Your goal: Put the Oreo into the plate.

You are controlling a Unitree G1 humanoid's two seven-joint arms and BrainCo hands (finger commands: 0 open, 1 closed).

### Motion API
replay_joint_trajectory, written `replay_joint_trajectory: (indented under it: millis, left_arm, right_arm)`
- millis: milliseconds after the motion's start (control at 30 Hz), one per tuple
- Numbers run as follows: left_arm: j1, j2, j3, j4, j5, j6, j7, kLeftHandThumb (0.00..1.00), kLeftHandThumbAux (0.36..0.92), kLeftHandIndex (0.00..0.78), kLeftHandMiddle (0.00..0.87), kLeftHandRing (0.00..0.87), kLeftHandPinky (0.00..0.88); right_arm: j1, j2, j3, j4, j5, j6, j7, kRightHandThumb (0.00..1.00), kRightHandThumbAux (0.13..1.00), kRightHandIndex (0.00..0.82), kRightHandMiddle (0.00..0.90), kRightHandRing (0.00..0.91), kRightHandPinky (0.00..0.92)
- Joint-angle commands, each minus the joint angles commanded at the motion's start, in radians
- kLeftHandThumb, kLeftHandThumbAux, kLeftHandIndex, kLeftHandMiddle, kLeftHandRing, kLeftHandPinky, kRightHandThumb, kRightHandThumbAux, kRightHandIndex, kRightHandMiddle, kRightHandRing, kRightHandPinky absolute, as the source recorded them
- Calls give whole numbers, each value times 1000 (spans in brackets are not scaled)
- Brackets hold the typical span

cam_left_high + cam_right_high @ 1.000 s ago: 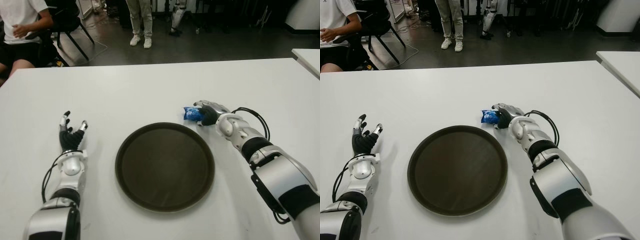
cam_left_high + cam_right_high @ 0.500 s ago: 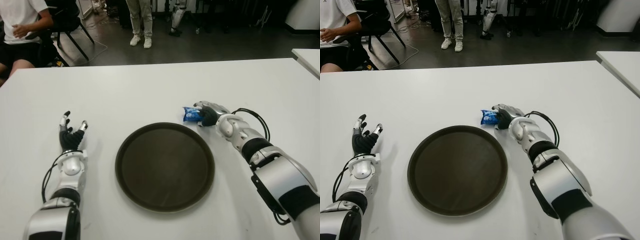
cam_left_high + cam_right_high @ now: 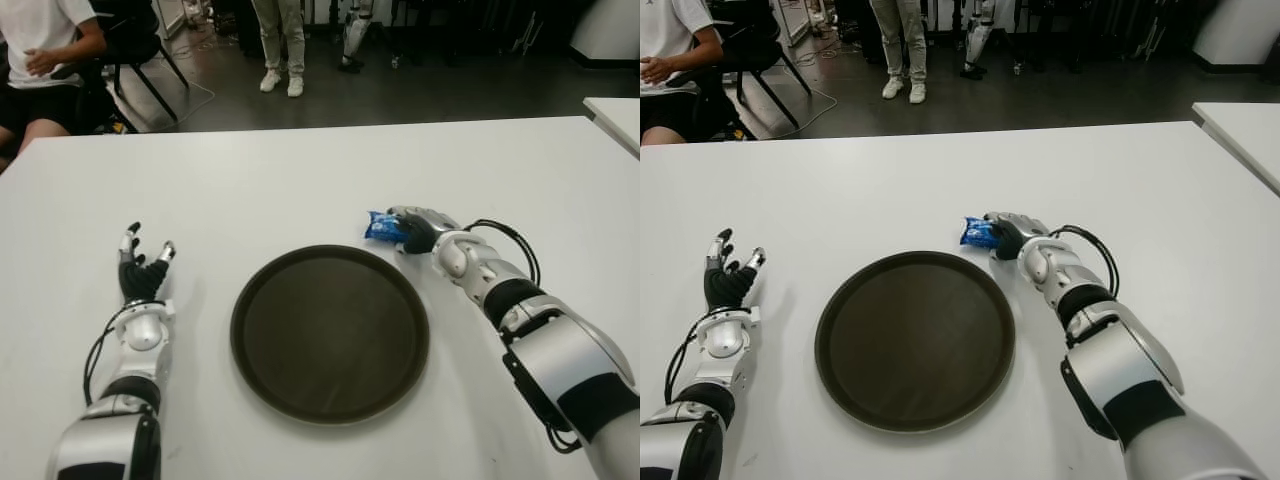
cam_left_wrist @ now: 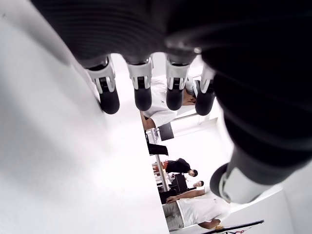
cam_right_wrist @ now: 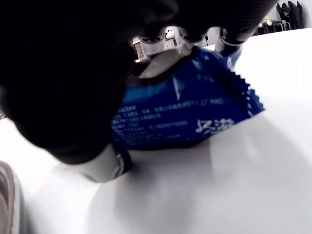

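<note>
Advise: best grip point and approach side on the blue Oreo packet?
Pinch the blue foil Oreo packet across its puffed middle, not the crimped serrated ends. Come from the robot's right, where the right hand already closes on it; the dark round plate blocks the near-left side.

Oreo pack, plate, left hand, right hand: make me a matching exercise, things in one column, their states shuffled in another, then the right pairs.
1. Oreo pack
2. plate
3. left hand
4. right hand

A. fingers spread, holding nothing
B. dark, nothing on it
C. blue, beyond the plate's far right rim
D. closed on the pack

Pairs: 1-C, 2-B, 3-A, 4-D
</note>
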Motion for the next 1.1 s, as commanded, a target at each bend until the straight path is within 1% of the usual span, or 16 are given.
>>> replay_joint_trajectory:
  millis: [67,167,300,533,867,1100]
  left_arm:
    - [0,0,-1,0,1,0,0,0,686,36,31,11,14]
    - [2,1,-3,-1,4,-2,4,0,684,35,32,11,14]
    - [2,-1,-2,-2,4,-1,8,0,688,36,31,9,11]
    - [1,0,-1,-1,0,3,0,0,686,34,26,1,2]
    - [-2,3,-2,1,2,5,-3,0,695,36,28,3,3]
    - [-4,2,1,2,-1,13,4,0,707,40,38,13,13]
  right_arm:
    - [1,1,-1,0,0,2,1,487,783,0,186,200,166]
    - [4,2,0,0,-1,5,0,466,782,0,158,158,118]
    - [11,4,3,0,-4,11,-1,389,772,0,102,90,74]
    - [13,6,6,1,-6,18,2,360,765,1,70,61,66]
    - [21,8,7,2,-8,14,-12,387,769,10,61,45,66]
    - [23,8,10,2,-10,13,-17,382,772,4,64,38,49]
